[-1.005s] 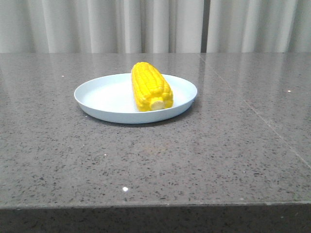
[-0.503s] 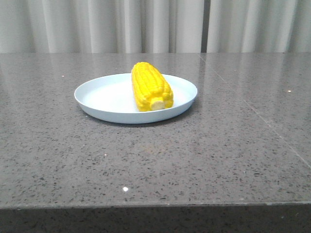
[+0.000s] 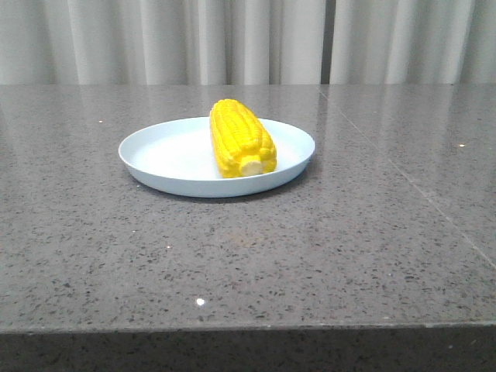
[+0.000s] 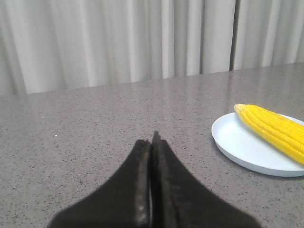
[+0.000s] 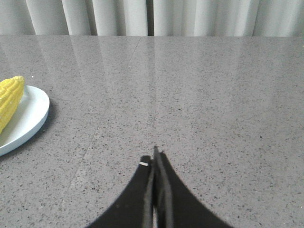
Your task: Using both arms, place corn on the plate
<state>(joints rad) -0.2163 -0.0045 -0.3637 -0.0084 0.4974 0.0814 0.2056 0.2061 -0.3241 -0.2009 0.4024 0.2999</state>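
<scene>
Yellow corn (image 3: 242, 141) lies on the plate (image 3: 167, 174); both grippers (left (image 4: 151, 137), right (image 5: 155, 154)) look pressed together, empty.

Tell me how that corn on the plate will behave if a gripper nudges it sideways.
The corn is round in section, so it would probably roll across the plate. The low rim may not stop it. Its plastic-looking, glossy kernels suggest it is stiff, likely light, perhaps slippery to grip.
</scene>
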